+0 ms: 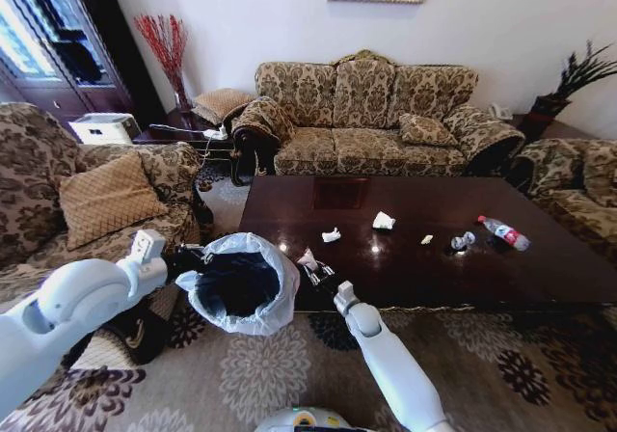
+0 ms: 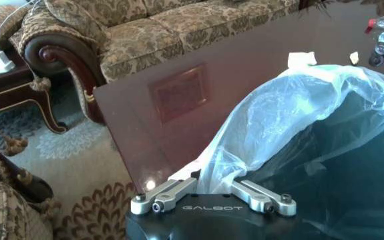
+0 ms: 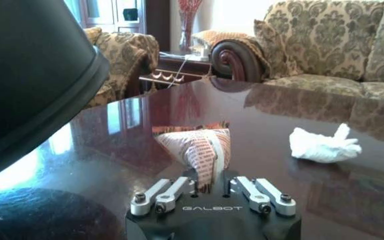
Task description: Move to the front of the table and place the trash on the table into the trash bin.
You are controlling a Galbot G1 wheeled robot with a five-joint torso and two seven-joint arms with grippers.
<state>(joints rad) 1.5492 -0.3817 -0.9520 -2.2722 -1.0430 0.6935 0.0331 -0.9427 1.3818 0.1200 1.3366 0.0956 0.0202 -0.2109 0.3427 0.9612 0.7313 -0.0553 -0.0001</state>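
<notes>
your left gripper point(image 2: 213, 192) is clamped on the trash bin point(image 1: 236, 283) bag beside the table point(image 1: 540, 268); right gripper point(image 3: 211, 187) pinches a striped wrapper point(image 3: 199, 147); paper wads point(image 1: 383, 221) and bottle point(image 1: 505, 232) remain.

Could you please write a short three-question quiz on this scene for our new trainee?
1. True or false: the right pincer is shut on a snack wrapper at the table's near edge.
2. What does the left pincer grip? A) the bottle B) the bin's bag at the rim C) a sofa cushion
3. Fill in: the bottle lies on its side at the table's far ____ end, as the robot sees it.

Key:
1. True.
2. B: it is shut on the bag at the rim of the bin, holding the bin beside the table's left end.
3. Right.
</notes>
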